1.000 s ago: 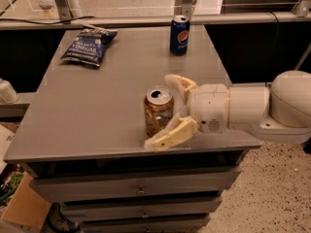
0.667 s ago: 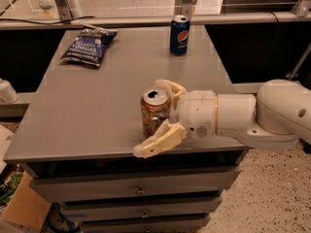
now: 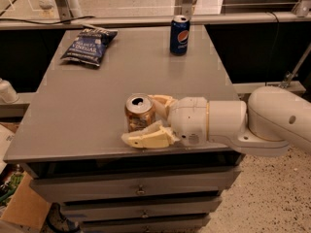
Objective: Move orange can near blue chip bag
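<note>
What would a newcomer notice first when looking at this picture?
First comes the big white arm reaching in from the right, with its gripper at the orange can near the front edge of the grey table. Next, the blue chip bag lies at the far left corner, and a blue Pepsi can stands at the far edge.

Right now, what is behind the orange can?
One finger of the tool, which is closing on the orange can near the front edge of the table, reaches behind it. The can hides that finger's tip.
</note>
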Tool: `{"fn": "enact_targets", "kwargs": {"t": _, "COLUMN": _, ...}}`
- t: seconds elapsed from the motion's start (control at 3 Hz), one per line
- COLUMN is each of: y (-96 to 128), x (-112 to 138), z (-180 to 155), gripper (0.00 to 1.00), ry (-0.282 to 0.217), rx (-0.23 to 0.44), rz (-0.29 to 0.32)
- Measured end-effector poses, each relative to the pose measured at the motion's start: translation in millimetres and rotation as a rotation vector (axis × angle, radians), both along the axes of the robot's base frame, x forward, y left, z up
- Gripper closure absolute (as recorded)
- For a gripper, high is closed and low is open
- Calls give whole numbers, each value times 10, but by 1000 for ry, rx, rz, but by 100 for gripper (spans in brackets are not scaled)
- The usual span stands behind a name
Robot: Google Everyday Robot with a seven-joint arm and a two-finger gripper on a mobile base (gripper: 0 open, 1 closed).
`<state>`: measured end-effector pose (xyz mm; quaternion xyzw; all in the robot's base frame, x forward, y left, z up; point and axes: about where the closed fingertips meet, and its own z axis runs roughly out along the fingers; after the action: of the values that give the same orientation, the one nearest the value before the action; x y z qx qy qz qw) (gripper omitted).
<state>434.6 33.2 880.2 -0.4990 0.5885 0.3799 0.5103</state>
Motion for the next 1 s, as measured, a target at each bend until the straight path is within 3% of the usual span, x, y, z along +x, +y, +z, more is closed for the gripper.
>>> {"fn": "enact_targets", "kwargs": {"t": 0.67, "y": -3, "x": 0, "z": 32, "gripper": 86, "ry": -2, "rx": -9, "rz": -7}}
{"fn": "enact_targets", "kwargs": {"t": 1.0, "y": 3, "x": -35, "z": 37, "gripper": 100, "ry": -1, "rx": -10, "rz": -5}}
